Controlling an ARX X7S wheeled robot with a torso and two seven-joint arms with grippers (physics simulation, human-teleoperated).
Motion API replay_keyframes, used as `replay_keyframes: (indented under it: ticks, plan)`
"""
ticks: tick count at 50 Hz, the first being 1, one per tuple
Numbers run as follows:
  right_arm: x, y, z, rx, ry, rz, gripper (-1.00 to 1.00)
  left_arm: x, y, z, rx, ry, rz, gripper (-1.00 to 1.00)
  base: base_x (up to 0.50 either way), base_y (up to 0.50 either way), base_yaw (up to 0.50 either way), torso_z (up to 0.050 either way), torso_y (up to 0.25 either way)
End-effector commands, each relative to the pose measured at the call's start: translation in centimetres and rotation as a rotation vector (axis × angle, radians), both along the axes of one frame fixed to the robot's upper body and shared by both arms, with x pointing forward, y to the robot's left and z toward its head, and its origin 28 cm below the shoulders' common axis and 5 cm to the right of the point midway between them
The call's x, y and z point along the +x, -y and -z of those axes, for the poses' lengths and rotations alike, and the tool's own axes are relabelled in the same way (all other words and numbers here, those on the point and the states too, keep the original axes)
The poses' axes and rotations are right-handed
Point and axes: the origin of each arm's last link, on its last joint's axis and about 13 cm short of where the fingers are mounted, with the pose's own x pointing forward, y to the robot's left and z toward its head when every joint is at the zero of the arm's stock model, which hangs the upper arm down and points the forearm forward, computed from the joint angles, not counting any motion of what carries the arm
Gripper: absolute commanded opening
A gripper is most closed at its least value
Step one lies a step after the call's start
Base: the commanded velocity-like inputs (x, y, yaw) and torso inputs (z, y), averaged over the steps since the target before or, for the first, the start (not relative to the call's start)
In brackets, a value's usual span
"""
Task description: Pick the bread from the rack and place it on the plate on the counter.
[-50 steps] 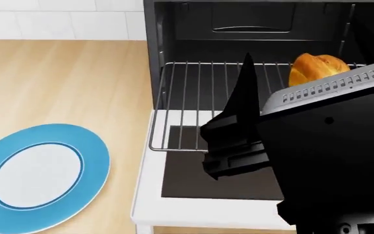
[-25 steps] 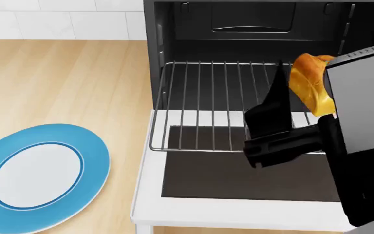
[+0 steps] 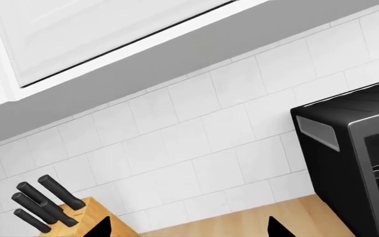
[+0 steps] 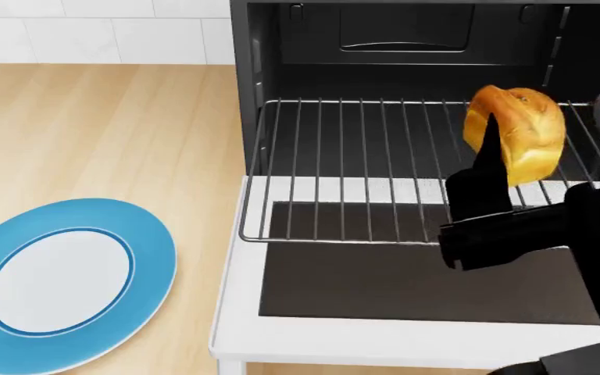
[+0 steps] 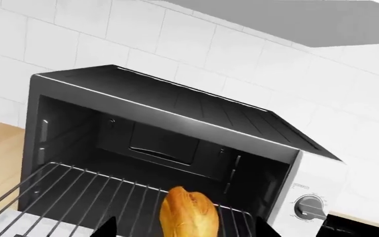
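Your right gripper (image 4: 484,176) is spread wide and holding nothing. In the right wrist view both finger tips sit well apart with the bread (image 5: 188,214) centred between and just beyond them. In the head view one black finger crosses in front of the loaf; I can't tell whether it's touching.

The bread sits on the rack (image 4: 352,168), which is pulled partway out of the open toaster oven (image 5: 176,128), toward the rack's far right. The plate (image 4: 66,283) is well off to the gripper's left on the counter (image 4: 102,133), nothing on it.

The left gripper (image 3: 186,229) shows only two tips at the frame edge, set apart with nothing between them — it's parked, facing the tiled wall and knife block (image 3: 48,210).

Risks from here, my read:
- The loaf stands tall and narrow. If one finger lands first, it'll tip or skid back along the bars into the oven — close symmetrically.
- Coming in too low could hook a fingertip under a rack bar, and the rack would shift with the bread on it.
- The oven's right wall looks close to the loaf, so the outer finger may clip it with the jaws this wide.
- Pinching only the domed top invites slip-out during the long swing to the plate. Grip on the flatter sides, mid-height.
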Motion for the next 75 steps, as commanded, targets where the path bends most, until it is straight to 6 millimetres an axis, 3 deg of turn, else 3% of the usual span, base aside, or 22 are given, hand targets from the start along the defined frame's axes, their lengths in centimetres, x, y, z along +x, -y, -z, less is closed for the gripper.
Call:
replay_keyframes:
  ticks: [1, 20, 75]
  plan:
    - [0.4, 0.7, 0.2, 0.036, -0.055, 0.017, 1.0, 0.1, 0.2, -0.2, -0.013, 0.006, 0.024, 1.0, 0.0, 0.0, 0.0, 0.0, 0.0]
    - [2.5, 1.2, -0.7, 0.014, -0.164, -0.009, 1.0, 0.0, 0.1, -0.4, -0.01, 0.006, 0.021, 1.0, 0.0, 0.0, 0.0, 0.0, 0.0]
    - [6.7, 2.3, 0.7, 0.035, -0.298, -0.017, 1.0, 0.1, 0.6, -0.8, 0.021, -0.002, 0.04, 1.0, 0.0, 0.0, 0.0, 0.0, 0.0]
